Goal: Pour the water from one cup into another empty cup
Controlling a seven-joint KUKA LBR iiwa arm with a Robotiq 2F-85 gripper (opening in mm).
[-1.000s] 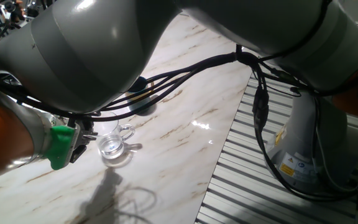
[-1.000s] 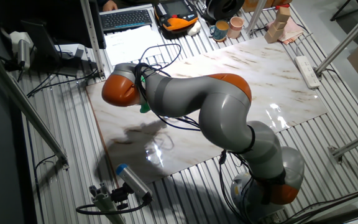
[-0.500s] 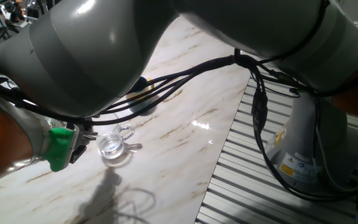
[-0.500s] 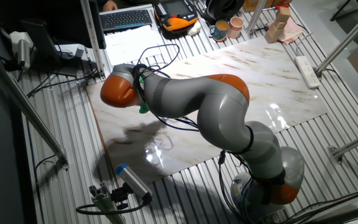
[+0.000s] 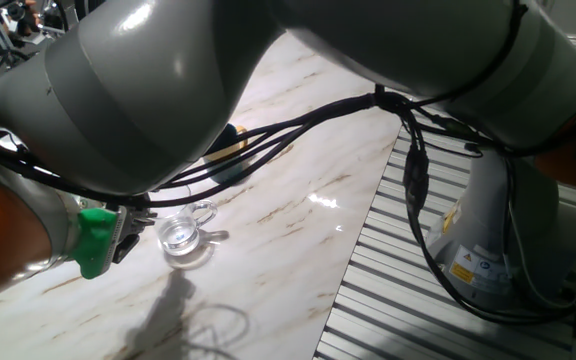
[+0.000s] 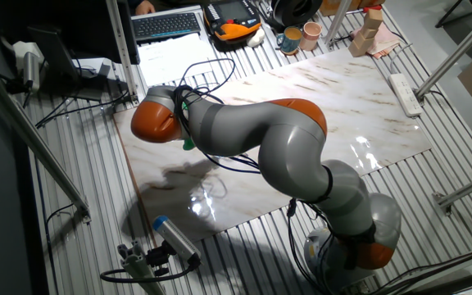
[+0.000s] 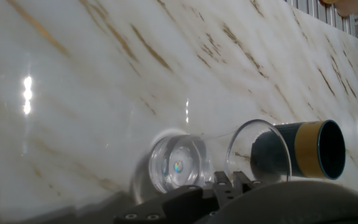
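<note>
The clear glass mug [image 5: 180, 236] stands upright on the marble table [image 5: 298, 215], its loop handle pointing away from my arm. Clear water is in it. The dark navy mug [image 5: 230, 152] with the yellow band stands just behind it, mostly hidden by cables. My gripper [image 5: 136, 222], with a green part behind the fingers, sits close to the left of the glass mug without touching it, its jaws too hidden to read. In the hand view the glass mug [image 7: 194, 163] lies low in the centre with the navy mug [image 7: 308, 149] beside it.
My grey arm [image 6: 260, 135] arches over the table and hides both mugs in the other fixed view. A teal mug [image 6: 289, 39], a pinkish cup [image 6: 311, 34] and wooden blocks [image 6: 369, 31] stand at the far edge. A power strip [image 6: 405, 92] lies along the right side.
The gripper has not moved. Both mugs stay where they were.
</note>
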